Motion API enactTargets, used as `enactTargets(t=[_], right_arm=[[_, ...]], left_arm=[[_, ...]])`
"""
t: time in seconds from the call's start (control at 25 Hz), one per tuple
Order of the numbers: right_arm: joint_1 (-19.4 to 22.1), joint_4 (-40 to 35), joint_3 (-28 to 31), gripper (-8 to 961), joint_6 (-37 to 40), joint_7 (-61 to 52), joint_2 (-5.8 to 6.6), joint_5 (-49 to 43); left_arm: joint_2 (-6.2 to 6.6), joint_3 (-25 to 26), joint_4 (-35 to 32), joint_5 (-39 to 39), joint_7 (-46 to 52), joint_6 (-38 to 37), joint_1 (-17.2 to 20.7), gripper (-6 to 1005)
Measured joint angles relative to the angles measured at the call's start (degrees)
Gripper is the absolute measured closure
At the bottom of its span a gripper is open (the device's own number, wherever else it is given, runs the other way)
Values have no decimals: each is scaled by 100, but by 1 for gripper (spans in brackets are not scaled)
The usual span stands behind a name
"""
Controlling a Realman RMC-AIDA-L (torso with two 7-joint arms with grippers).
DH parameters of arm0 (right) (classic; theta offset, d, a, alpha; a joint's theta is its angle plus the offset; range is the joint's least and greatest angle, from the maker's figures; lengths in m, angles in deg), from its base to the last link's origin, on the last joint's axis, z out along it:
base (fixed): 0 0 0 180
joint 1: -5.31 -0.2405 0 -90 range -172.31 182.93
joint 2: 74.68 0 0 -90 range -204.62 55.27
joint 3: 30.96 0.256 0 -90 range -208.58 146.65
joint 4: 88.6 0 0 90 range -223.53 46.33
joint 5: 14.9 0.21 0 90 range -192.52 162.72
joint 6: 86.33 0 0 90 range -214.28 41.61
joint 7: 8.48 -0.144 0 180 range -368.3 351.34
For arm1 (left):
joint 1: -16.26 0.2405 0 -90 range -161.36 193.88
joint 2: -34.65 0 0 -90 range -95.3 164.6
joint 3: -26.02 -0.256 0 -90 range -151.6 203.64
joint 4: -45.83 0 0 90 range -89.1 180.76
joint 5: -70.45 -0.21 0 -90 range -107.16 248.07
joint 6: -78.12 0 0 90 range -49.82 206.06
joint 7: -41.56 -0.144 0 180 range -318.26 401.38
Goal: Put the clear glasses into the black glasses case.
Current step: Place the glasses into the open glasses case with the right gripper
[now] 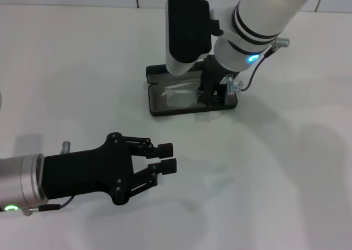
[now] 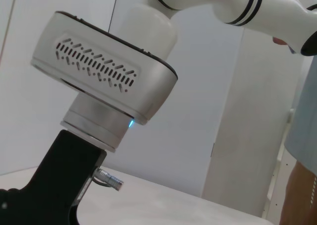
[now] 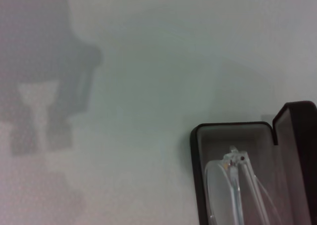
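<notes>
The black glasses case point(image 1: 165, 109) lay open on the white tabletop point(image 1: 286, 167), toward the far side of the head view and a little right of centre, with its lid standing up along the far edge. The clear glasses point(image 1: 179, 94) rested inside the case, on its pale lining, folded with their thin arms across the lenses; the right wrist view showed one lens and the hinge end point(image 3: 233, 185) lying close to one end wall of the case point(image 3: 195, 155), with the raised lid beside them. The right gripper point(image 1: 212, 96) reached down from the upper right into the open case, at the end of the glasses nearest the robot's right; its jaws were hidden behind the arm's wrist and the black camera housing, so I cannot tell whether they were open or closed, or whether they touched the glasses. The left gripper point(image 1: 168, 157) hovered well above the tabletop in the near left part of the head view, well apart from the case, its two jaws close together with only a thin gap between the pads and nothing held between them.
</notes>
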Motion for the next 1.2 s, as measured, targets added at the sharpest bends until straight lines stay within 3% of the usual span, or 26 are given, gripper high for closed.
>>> enactTargets(t=[1.0,1.2], right_arm=[[88,99,-17,848,-193,-46,0,160],[91,83,-44,775,-210,-45,0,161]], left_arm=[[-3,0,2,-1,2,42,-20,732],[-3,0,2,-1,3,60,-13,731]])
